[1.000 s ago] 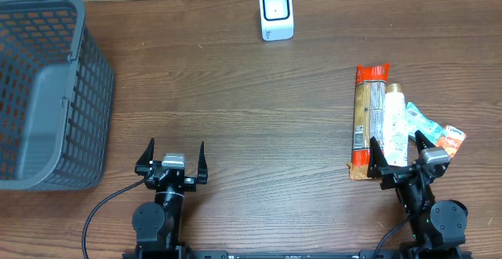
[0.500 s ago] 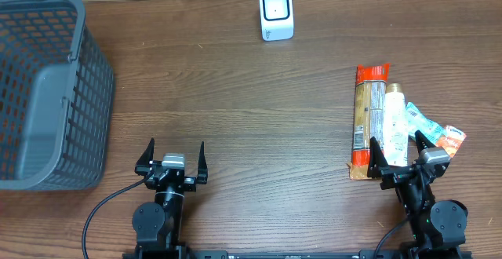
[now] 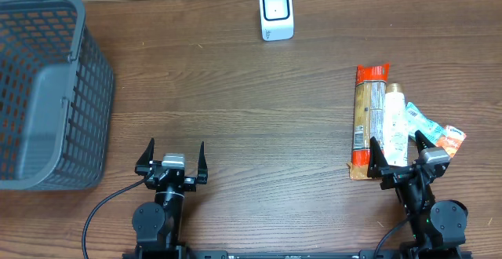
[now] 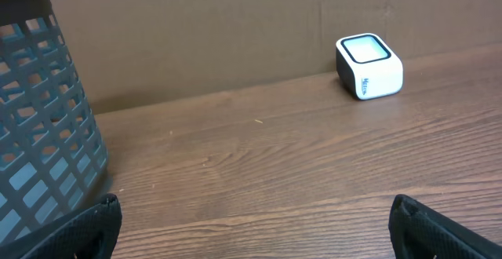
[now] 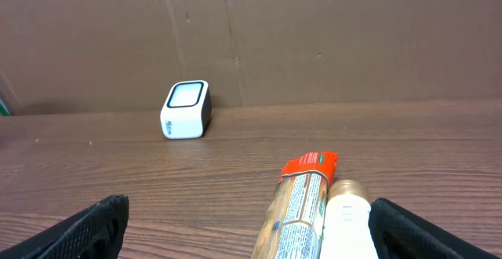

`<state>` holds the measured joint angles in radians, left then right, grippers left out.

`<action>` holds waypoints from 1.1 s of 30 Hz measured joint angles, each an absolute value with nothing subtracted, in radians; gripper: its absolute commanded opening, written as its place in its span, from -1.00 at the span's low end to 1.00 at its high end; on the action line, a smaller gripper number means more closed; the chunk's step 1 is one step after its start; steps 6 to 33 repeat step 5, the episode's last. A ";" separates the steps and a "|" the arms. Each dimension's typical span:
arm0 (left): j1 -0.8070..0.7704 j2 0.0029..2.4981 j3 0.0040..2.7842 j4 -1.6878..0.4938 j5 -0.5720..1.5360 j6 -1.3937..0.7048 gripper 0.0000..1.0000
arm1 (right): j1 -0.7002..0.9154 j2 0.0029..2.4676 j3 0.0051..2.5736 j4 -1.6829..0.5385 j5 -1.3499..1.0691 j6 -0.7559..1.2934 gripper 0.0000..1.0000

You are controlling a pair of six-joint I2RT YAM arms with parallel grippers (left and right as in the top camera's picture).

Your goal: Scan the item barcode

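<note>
Brown counter [image 3: 251,102] bears a white bottle [image 3: 395,122] right of the scanner [image 3: 276,13], best clasped mid-body, while both jaws gape empty.

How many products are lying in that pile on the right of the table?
4: a long red-ended packet, a white bottle alongside it, then a teal sachet and an orange sachet farther right. More may hide underneath.

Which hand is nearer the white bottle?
Right. The right hand is at the bottle's near end; the left hand is far off to its left, nearer the basket.
</note>
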<state>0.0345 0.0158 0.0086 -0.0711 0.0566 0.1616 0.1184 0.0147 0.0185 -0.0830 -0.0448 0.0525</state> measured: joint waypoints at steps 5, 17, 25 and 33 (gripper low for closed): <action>0.035 0.016 0.009 -0.071 0.057 0.161 0.99 | 0.118 0.015 0.019 -0.083 -0.045 0.052 1.00; 0.035 0.016 0.009 -0.071 0.057 0.161 0.99 | 0.118 0.015 0.019 -0.083 -0.045 0.052 1.00; 0.035 0.016 0.009 -0.071 0.057 0.161 0.99 | 0.118 0.015 0.019 -0.083 -0.045 0.052 1.00; 0.035 0.016 0.009 -0.071 0.057 0.161 0.99 | 0.118 0.015 0.019 -0.083 -0.045 0.052 1.00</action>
